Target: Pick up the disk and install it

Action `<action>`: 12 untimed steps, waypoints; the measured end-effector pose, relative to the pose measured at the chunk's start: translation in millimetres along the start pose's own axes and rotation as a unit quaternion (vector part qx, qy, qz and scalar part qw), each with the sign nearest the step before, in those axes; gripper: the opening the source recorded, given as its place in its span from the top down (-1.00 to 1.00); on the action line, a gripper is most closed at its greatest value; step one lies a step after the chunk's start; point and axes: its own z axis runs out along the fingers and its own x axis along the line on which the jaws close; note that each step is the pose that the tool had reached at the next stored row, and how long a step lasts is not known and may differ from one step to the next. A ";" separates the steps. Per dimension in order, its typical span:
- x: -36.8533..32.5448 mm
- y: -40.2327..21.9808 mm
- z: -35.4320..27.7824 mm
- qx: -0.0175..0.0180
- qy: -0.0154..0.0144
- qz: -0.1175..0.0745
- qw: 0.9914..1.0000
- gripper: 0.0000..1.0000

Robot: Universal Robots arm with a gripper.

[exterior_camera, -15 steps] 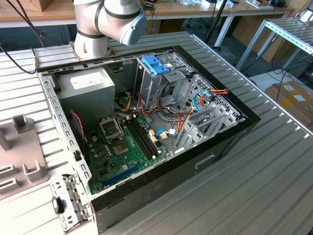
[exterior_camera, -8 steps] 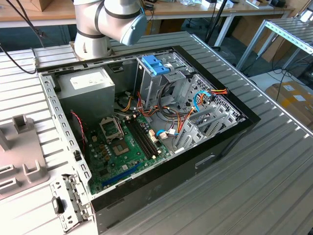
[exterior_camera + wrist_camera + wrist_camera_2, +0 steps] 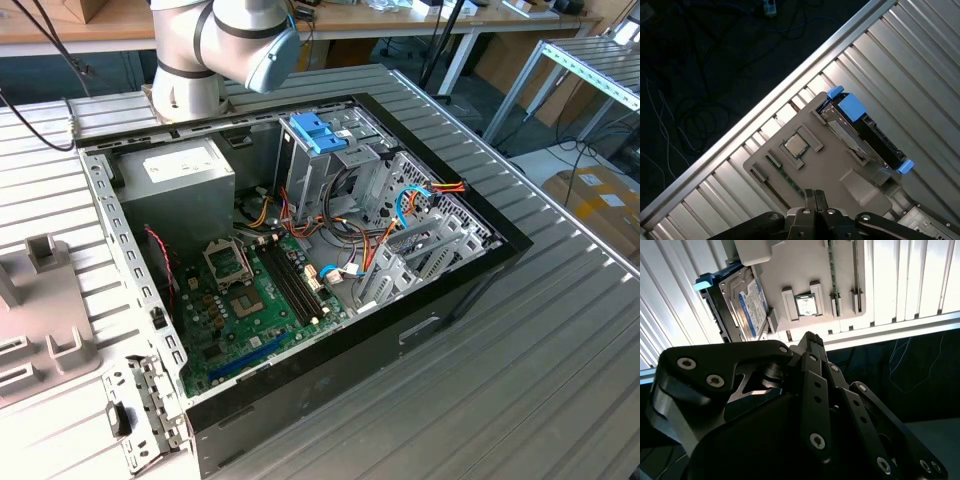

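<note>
- I see the gripper (image 3: 813, 193) in both wrist views (image 3: 812, 336). Its black fingers are pressed together with nothing between them.
- The disk (image 3: 860, 131) stands on edge in a slot at one side of a grey fixture plate (image 3: 832, 162). Its blue side rails show at both ends.
- In the second wrist view the disk (image 3: 747, 306) turns its white-and-blue label towards the camera. It is apart from the fingertips, untouched.
- The same fixture plate (image 3: 800, 265) carries a processor chip (image 3: 796, 145) in a square pocket near the middle. A memory stick (image 3: 785, 177) lies in a narrow groove beside it.
- The plate rests on the ribbed aluminium table (image 3: 920, 65), close to the table's edge.
- In the exterior view the open computer case (image 3: 400, 330) lies on its side in the middle of the table (image 3: 520, 380).
- Inside the case, the grey power supply (image 3: 185, 175) is far and towards the exterior view's left. The drive cage (image 3: 322, 130) with its light-blue top is far centre, and the green motherboard (image 3: 240, 310) is nearer.
- The arm (image 3: 220, 40) has its base just beyond the far side of the case.
- The fixture plate (image 3: 40, 330) lies at the exterior view's left edge, beside the case.
</note>
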 end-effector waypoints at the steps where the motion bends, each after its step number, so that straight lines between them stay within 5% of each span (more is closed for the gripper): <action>1: 0.0 0.0 0.0 0.000 0.000 -0.003 1.000 0.79; 12: 0.0 0.0 0.0 0.002 0.002 -0.041 0.999 0.79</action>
